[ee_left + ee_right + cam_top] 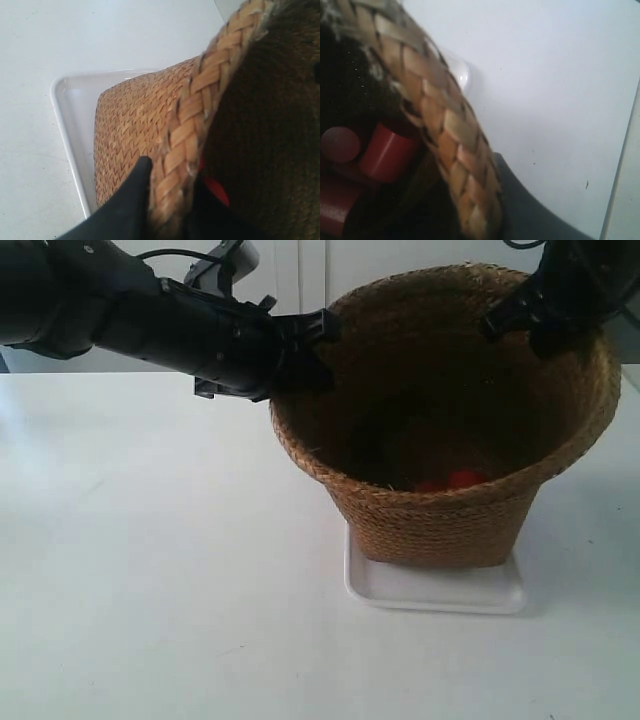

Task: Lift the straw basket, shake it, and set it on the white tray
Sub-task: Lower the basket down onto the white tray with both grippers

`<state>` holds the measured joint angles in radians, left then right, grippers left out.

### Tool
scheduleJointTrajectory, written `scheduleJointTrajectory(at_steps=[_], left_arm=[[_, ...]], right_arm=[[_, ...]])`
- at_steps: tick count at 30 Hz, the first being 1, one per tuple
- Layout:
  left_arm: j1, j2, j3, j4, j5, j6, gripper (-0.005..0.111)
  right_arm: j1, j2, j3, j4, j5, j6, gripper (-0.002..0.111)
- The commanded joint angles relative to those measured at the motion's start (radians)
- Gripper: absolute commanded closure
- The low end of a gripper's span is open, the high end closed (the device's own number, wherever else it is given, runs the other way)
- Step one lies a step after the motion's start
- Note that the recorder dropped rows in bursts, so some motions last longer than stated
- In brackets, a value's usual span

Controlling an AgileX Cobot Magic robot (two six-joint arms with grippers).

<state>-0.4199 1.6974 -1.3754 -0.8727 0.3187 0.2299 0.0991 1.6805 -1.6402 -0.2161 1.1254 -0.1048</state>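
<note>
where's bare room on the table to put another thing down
The table is bare across the exterior view's left, up to the white tray, and in front of it. Crowded: the straw basket fills the tray, the left gripper and right gripper clamp its rim.

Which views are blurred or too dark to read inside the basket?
Exterior view: straw basket interior near black, table washed out. Left wrist view: rim weave sharp, interior dark. Right wrist view: rim blurred, red objects soft but visible.

The straw basket (440,515) stands on the white tray (420,592) on the table (150,590), small items (450,481) inside.
</note>
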Motion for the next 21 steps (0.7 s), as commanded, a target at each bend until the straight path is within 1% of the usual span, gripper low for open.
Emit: scheduleJointTrajectory(at_steps=[1,16,21], left_arm=[[0.006,-0.011,-0.011,-0.036,0.009,-0.005,0.107],[0.006,0.004,-0.011,-0.036,0.034,-0.005,0.107],[0.006,0.008,-0.011,-0.034,0.023,-0.005,0.107]], right_arm=[[-0.02,0.006,0.002,-0.123,-0.033,-0.008,0.108],[-0.02,0.049,0.002,-0.128,-0.023,-0.008,0.108],[-0.02,0.057,0.002,-0.141,-0.023,-0.008,0.108]])
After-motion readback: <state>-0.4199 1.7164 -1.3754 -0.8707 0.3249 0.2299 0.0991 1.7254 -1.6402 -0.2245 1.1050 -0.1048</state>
